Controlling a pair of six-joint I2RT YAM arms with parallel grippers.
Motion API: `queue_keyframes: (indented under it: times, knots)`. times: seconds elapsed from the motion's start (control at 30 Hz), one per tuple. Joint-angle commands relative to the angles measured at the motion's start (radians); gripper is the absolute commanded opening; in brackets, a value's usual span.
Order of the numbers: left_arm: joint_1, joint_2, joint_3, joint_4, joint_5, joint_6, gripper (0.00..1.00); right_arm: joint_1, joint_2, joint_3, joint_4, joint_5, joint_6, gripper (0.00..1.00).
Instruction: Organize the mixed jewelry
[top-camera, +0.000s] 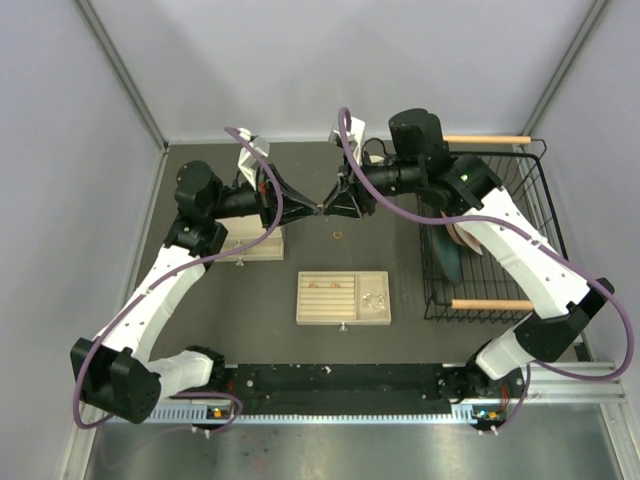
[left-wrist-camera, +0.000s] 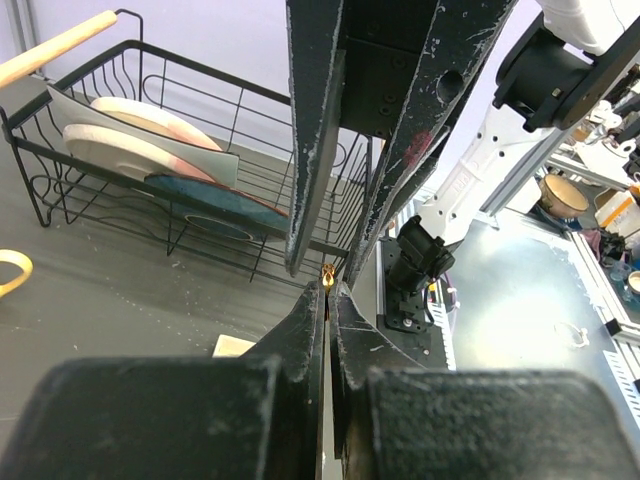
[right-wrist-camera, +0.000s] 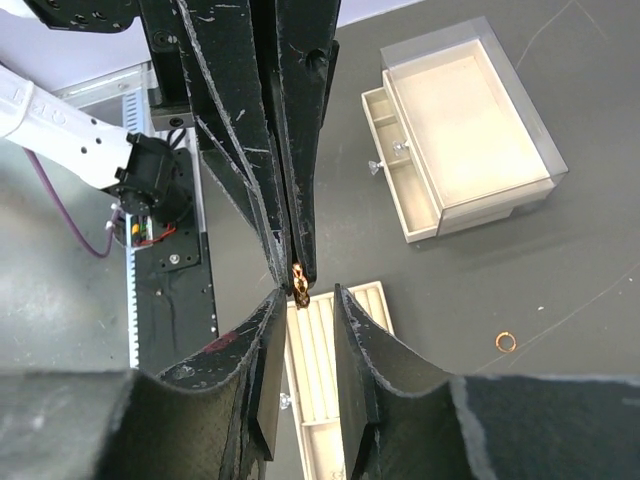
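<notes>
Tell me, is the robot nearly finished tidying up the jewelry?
Not yet. Done: the slotted jewelry tray seems to hold a few small pieces already, though they're too tiny to be sure. In hand: the left gripper is shut on a gold ring, up in the air, with the right gripper open right at it. Left: a copper ring lies loose on the table.

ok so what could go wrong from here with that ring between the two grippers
1. The ring is pinched only at the very tips of the left gripper, with the right gripper jaws apart around it; a mistimed release could drop it.
2. The handover hangs over bare table, not the slotted box, so a dropped ring would likely land loose, like the other ring lying there.
</notes>
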Motion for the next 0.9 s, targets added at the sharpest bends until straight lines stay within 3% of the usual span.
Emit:
queue_keyframes:
  times: [0.0,0.23,0.37,0.43,0.6,0.7,0.73,0.87]
  knots:
    - [-0.016,-0.029,-0.008,0.053,0.016,-0.007,0.0,0.0,0.005,0.052,0.026,-0.029,-0.006,0.24]
    - [-0.026,-0.026,-0.011,0.05,0.011,-0.002,0.0,0.006,0.008,0.056,0.025,-0.049,-0.011,0.12]
    - [-0.028,-0.028,-0.018,0.035,0.003,0.015,0.0,0.008,0.006,0.058,0.025,-0.038,-0.014,0.0]
    - [-0.028,-0.037,-0.019,0.013,-0.009,0.035,0.0,0.008,0.002,0.056,0.025,-0.012,-0.017,0.0]
    - [-0.028,-0.061,-0.016,-0.105,-0.058,0.137,0.21,0.008,-0.018,0.041,0.023,0.038,-0.029,0.0]
    - [-0.025,-0.08,-0.005,-0.183,-0.121,0.2,0.39,0.006,-0.032,0.024,0.02,0.075,-0.042,0.0]
    - [-0.022,-0.086,-0.005,-0.193,-0.136,0.213,0.51,0.008,-0.035,0.018,0.019,0.084,-0.051,0.0]
    - [-0.004,-0.111,-0.004,-0.229,-0.172,0.26,0.65,0.006,-0.06,-0.017,0.014,0.115,-0.072,0.0]
